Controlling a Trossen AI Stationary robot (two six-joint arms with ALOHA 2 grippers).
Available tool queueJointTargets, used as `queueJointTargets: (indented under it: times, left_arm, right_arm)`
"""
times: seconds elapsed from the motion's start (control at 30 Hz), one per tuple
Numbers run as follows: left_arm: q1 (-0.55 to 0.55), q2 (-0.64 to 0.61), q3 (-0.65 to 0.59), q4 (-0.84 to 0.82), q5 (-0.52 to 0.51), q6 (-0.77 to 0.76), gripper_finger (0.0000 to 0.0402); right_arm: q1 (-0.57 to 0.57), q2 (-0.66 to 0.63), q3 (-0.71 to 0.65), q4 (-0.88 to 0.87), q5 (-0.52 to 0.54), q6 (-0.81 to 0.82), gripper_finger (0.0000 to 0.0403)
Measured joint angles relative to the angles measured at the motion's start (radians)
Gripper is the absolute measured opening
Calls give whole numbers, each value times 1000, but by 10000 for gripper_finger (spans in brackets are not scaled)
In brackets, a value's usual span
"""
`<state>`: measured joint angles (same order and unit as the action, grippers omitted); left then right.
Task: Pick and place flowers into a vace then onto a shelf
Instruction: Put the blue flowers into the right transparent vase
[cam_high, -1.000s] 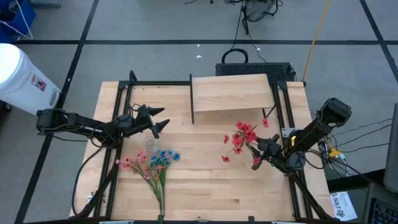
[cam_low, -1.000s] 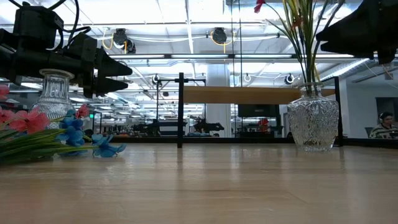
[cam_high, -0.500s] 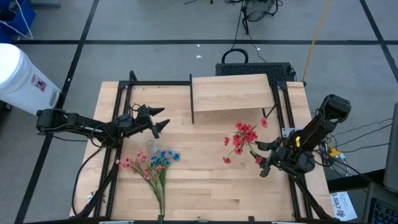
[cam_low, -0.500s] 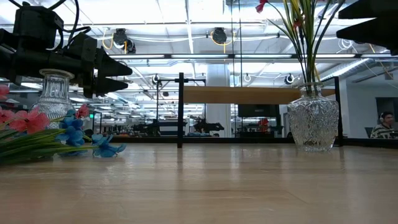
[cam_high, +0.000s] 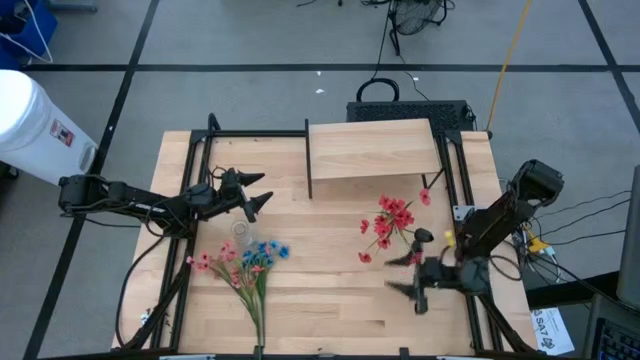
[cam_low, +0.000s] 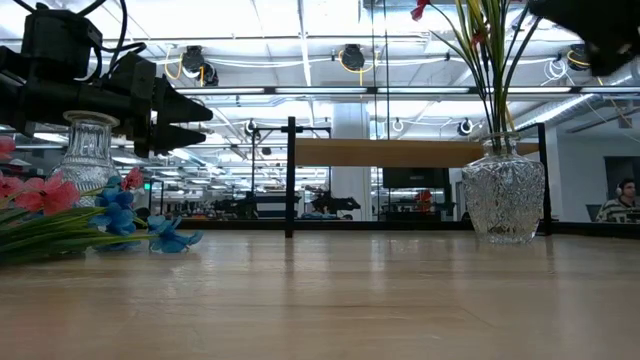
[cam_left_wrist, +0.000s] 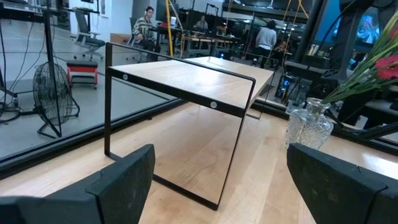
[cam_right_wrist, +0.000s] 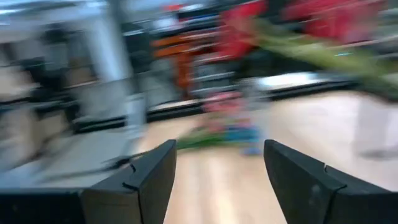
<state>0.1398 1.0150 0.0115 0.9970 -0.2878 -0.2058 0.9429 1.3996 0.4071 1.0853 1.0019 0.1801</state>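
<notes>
Red flowers (cam_high: 392, 220) stand with their stems in a cut-glass vase (cam_low: 503, 200) on the tabletop's right half. My right gripper (cam_high: 405, 275) is open and hovers nearer the table's near edge than that vase, touching nothing. Its own view is blurred. Pink and blue flowers (cam_high: 245, 265) lie flat on the table's left half, beside a small empty glass vase (cam_low: 88, 150). My left gripper (cam_high: 252, 195) is open and waits in the air just beyond that small vase. The shelf (cam_high: 372, 148) stands on black legs at the far edge.
A black metal frame (cam_high: 200, 150) runs along the table's left, right and far edges. Bare wood (cam_high: 330, 290) lies between the two flower groups. The left wrist view looks at the shelf (cam_left_wrist: 186, 74) and the vase (cam_left_wrist: 308, 127). People sit at desks in the room beyond.
My right gripper has drawn back from the red flowers toward the table's near edge and swung its fingers toward the table's left, moving fast enough to blur. The red flowers have stayed standing in their vase. The left arm has kept still.
</notes>
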Motion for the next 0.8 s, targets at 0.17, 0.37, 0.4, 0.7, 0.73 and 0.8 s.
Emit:
queueJointTargets:
  times: [0.17, 0.37, 0.4, 0.7, 0.73, 0.8]
  left_arm:
    - [0, 0, 0, 0, 0, 0, 365]
    - [0, 0, 0, 0, 0, 0, 365]
    - [0, 0, 0, 0, 0, 0, 365]
    - [0, 0, 0, 0, 0, 0, 365]
    - [0, 0, 0, 0, 0, 0, 365]
    - [0, 0, 0, 0, 0, 0, 365]
  right_arm:
    - [-90, 74, 54, 57, -404, 30, 233]
    - [-172, 181, 136, 88, -377, 199, 227]
    - [-189, 202, 161, 65, -379, 274, 226]
    - [-317, 424, 504, -290, -524, 766, 216]
    - [-330, 441, 543, -285, -564, 760, 215]
    - [-359, 466, 605, -259, -672, 710, 213]
